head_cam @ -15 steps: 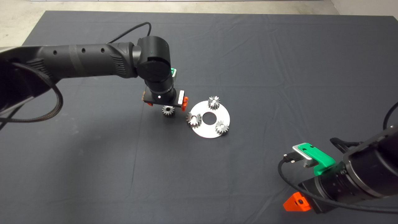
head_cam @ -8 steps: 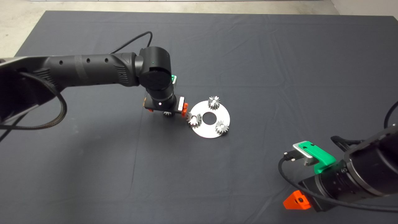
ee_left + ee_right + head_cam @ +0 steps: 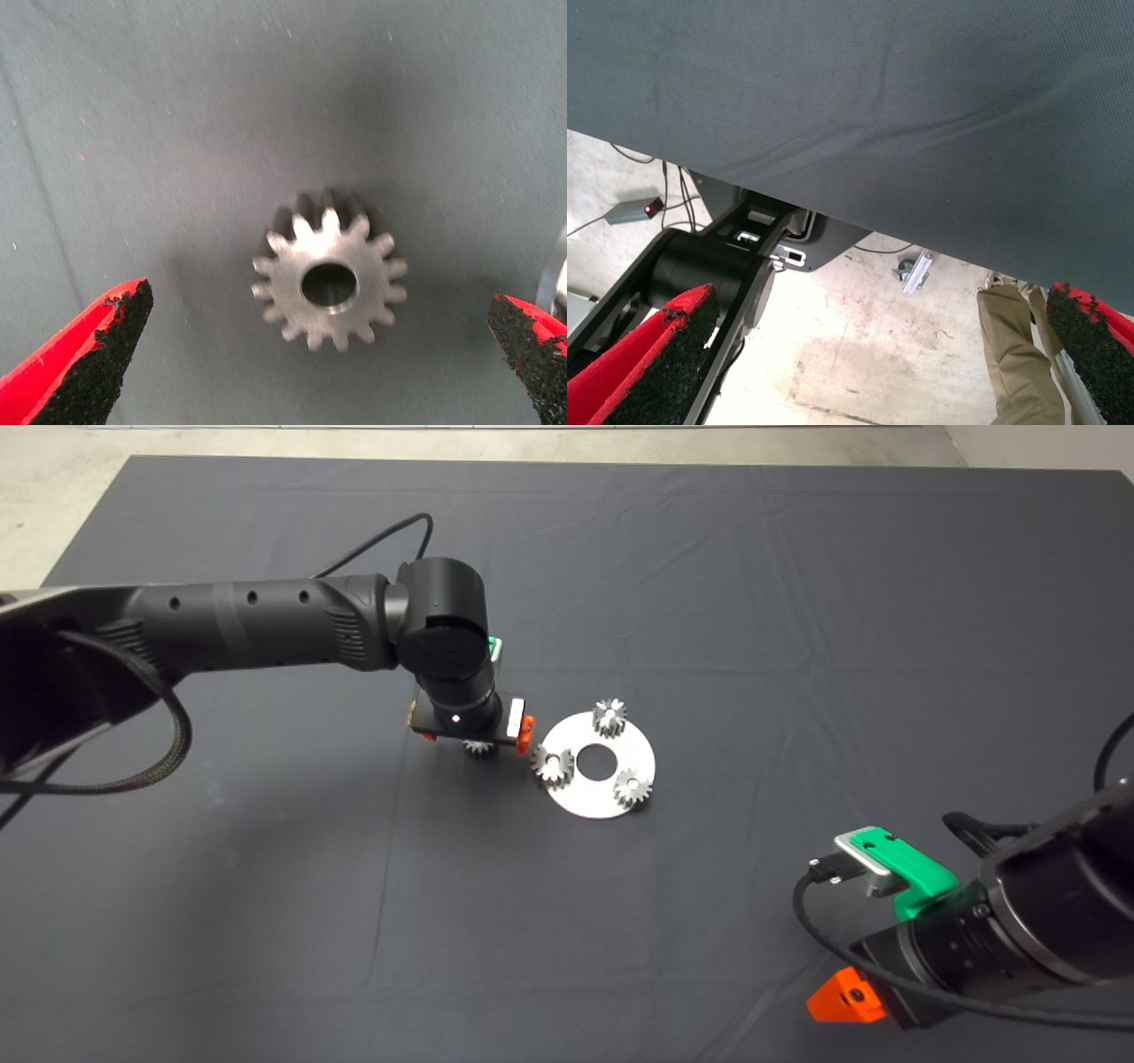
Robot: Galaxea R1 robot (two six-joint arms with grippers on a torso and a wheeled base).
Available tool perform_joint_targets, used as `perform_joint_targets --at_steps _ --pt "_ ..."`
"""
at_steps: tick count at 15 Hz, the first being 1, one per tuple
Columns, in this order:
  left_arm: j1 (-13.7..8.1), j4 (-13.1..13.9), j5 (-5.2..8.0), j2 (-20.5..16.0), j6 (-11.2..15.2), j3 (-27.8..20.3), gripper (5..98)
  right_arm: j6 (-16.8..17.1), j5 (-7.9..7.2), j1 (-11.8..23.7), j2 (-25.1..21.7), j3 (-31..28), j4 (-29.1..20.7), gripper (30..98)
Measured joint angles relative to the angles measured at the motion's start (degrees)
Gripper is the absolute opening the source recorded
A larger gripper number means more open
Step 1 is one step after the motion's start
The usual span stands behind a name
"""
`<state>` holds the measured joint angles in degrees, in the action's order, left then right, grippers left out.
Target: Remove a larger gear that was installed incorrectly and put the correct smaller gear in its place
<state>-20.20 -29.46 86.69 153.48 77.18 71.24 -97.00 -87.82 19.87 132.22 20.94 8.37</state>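
Note:
A small silvery gear [image 3: 479,750] with an open centre hole lies loose on the mat, just left of a round metal plate [image 3: 592,802]. My left gripper [image 3: 477,744] hangs straight over it, open; in the left wrist view the gear [image 3: 328,270] sits between the two spread fingertips [image 3: 115,323], untouched. Three gears stand on pegs on the plate. The left one [image 3: 551,766] looks slightly wider, the larger gear. The other two [image 3: 609,716] [image 3: 633,788] look smaller. My right gripper [image 3: 877,345] is open and empty, parked at the mat's lower right.
The plate has a round hole [image 3: 596,760] in its middle. The right wrist view looks past the mat's edge [image 3: 833,208] to the floor, the robot's base [image 3: 700,266] and a person's leg [image 3: 1014,354]. The right gripper's red finger [image 3: 846,999] shows at the lower right.
My left gripper has come down and slightly forward over the loose gear, which it now mostly covers in the head view. The right arm has barely moved.

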Motion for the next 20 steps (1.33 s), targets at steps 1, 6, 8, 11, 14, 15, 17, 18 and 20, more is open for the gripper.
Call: perform_joint_targets --at_steps 1,6,8,11,14,15,17,18,20 --pt "0.0 -0.1 -0.77 0.0 0.0 0.2 97.9 0.0 0.0 0.0 0.0 0.0 0.0 97.7" --pt "0.0 -0.2 -2.34 0.3 -0.1 0.9 97.9 0.0 0.0 0.0 0.0 0.0 0.0 97.7" --pt "0.0 -0.2 -2.34 0.3 -0.1 0.9 97.9 0.0 0.0 0.1 0.0 0.0 0.0 97.7" --pt "0.0 -0.2 -2.58 0.3 -0.1 1.0 97.9 0.0 0.0 0.2 0.0 0.0 0.0 97.7" --pt "0.0 -0.3 -2.62 0.3 -0.1 1.0 97.9 0.0 0.0 0.2 0.0 0.0 0.0 97.7" --pt "0.0 -0.4 -2.66 0.3 -0.1 1.0 97.9 0.0 0.0 0.2 0.0 0.0 0.0 97.7" --pt "0.0 -0.4 -2.69 0.3 -0.1 1.0 97.9 0.0 0.0 0.4 0.0 0.0 0.0 97.7" --pt "0.0 -0.4 -2.79 0.3 -0.1 1.0 97.9 0.0 -0.02 0.7 0.0 0.0 0.0 97.7" --pt "0.0 -0.4 -2.95 0.3 -0.1 1.0 97.9 0.0 0.01 0.9 0.0 0.0 -0.1 97.7"
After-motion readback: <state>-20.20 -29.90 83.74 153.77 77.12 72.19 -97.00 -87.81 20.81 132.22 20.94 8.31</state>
